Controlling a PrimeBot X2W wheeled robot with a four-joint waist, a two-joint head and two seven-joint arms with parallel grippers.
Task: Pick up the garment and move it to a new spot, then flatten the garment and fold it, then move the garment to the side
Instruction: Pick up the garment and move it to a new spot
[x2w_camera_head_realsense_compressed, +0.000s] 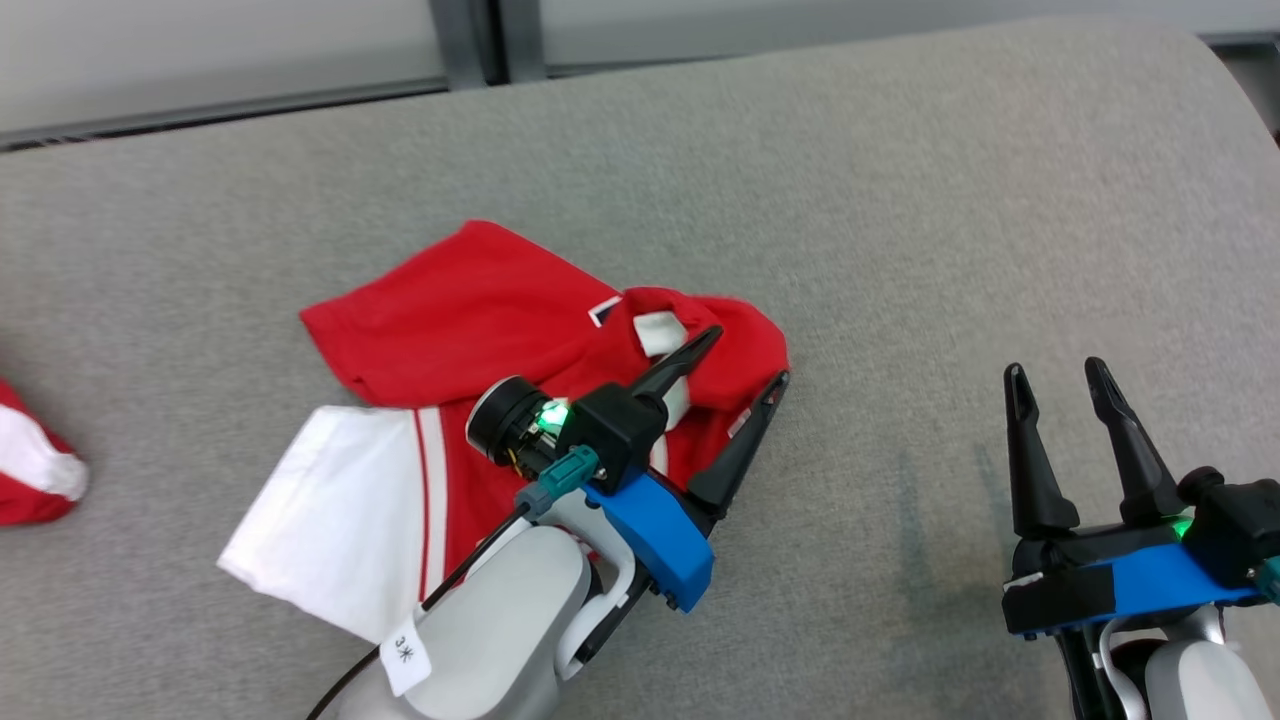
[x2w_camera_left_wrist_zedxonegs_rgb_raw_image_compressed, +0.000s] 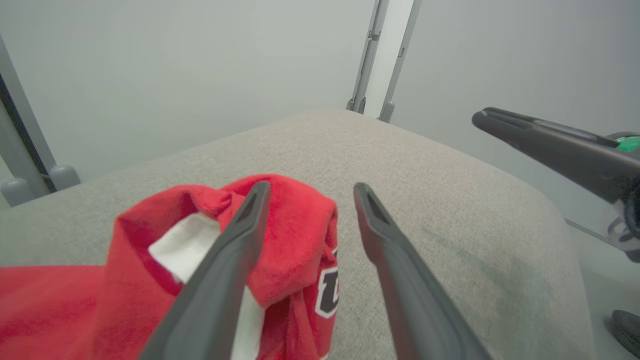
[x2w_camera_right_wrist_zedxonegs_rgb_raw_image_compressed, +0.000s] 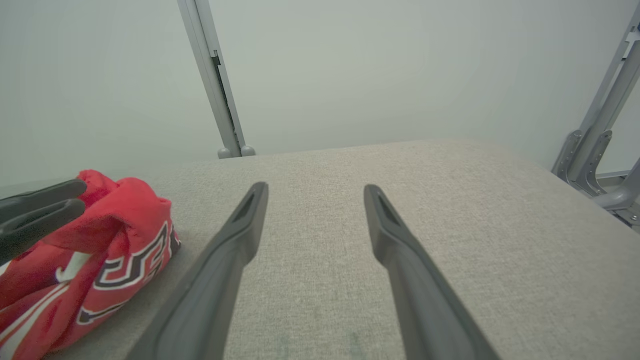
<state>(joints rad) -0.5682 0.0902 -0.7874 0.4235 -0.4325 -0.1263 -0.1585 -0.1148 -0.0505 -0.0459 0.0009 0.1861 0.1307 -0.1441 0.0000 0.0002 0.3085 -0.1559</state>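
Note:
A red garment (x2w_camera_head_realsense_compressed: 480, 300) with a white sleeve and white trim lies crumpled on the grey padded surface (x2w_camera_head_realsense_compressed: 900, 200). My left gripper (x2w_camera_head_realsense_compressed: 749, 357) hovers over its bunched right end, jaws open. One finger lies over the red fold and the other sits just past the cloth's edge. In the left wrist view the left gripper (x2w_camera_left_wrist_zedxonegs_rgb_raw_image_compressed: 311, 189) shows cloth under its left finger, and the garment (x2w_camera_left_wrist_zedxonegs_rgb_raw_image_compressed: 295, 225) is not pinched. My right gripper (x2w_camera_head_realsense_compressed: 1055, 370) stands open over bare surface to the right. The right wrist view has the right gripper (x2w_camera_right_wrist_zedxonegs_rgb_raw_image_compressed: 315, 190) beside the garment (x2w_camera_right_wrist_zedxonegs_rgb_raw_image_compressed: 115, 235).
Another red and white piece of cloth (x2w_camera_head_realsense_compressed: 30, 465) pokes in at the left edge. The surface's rounded far edge (x2w_camera_head_realsense_compressed: 700, 65) meets a pale wall with metal posts (x2w_camera_right_wrist_zedxonegs_rgb_raw_image_compressed: 220, 100). My right gripper's finger (x2w_camera_left_wrist_zedxonegs_rgb_raw_image_compressed: 550, 145) shows in the left wrist view.

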